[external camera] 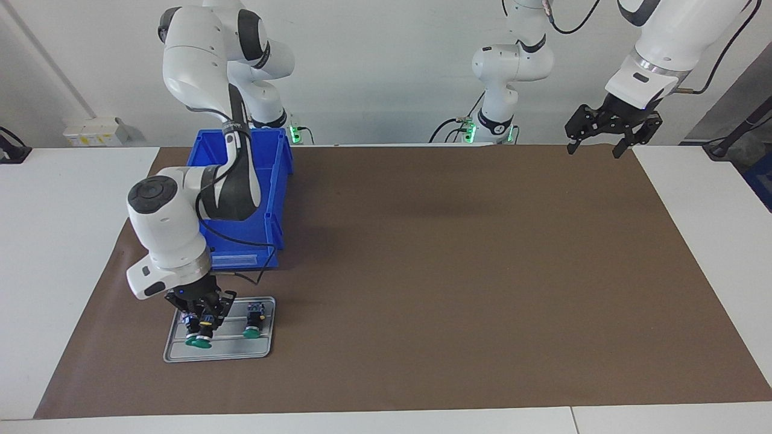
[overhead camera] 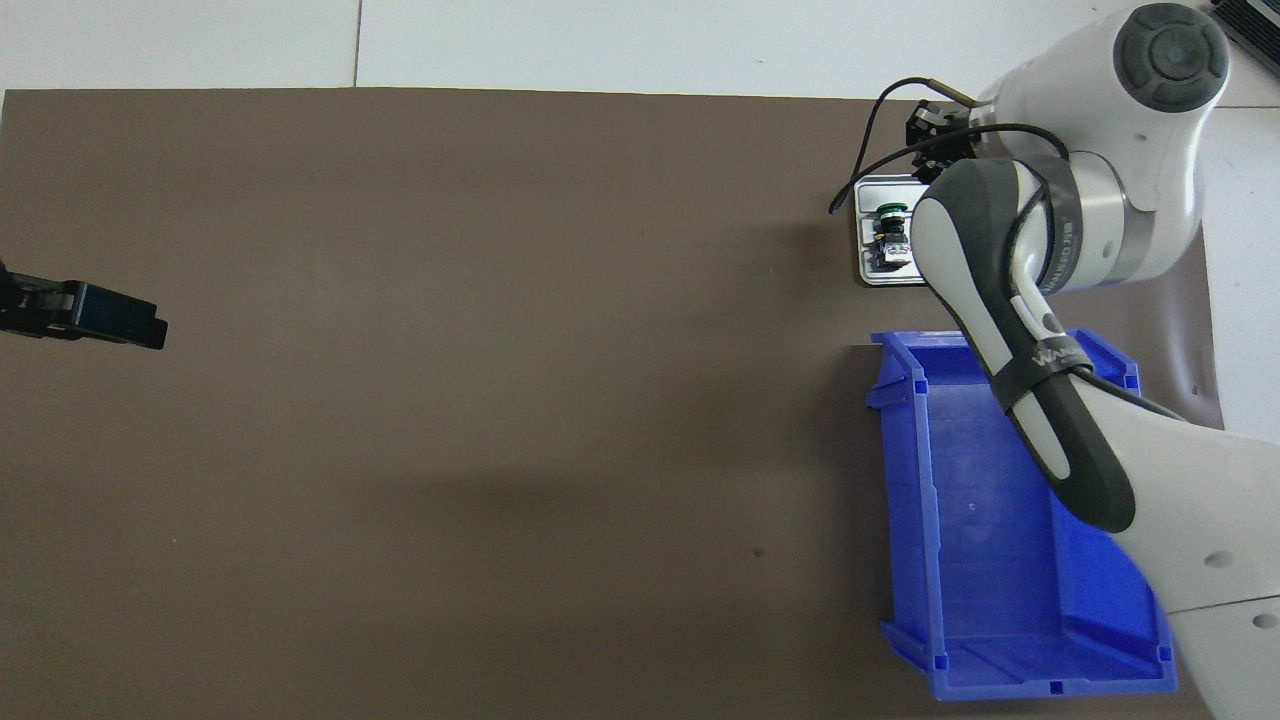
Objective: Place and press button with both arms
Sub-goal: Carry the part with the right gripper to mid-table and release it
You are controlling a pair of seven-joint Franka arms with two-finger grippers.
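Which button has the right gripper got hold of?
Find the blue bin at the right arm's end; the grey tray lies just farther from the robots. The right gripper is shut on the button there, while another button lies free beside it.

Right arm [external camera: 199, 199] reaching forward and down from its base, elbow bent, wrist pointing steeply downward. Right gripper [external camera: 202, 319] lifted above table level, fingertips drawn together, gripping small green-capped button [external camera: 199, 339].

Left arm [external camera: 663, 42] waiting, raised, wrist angling down. Left gripper [external camera: 609, 129] hanging in air over table edge at left arm's end, jaws standing wide apart, holding nothing. Only its tip [overhead camera: 110, 318] showing in overhead view.
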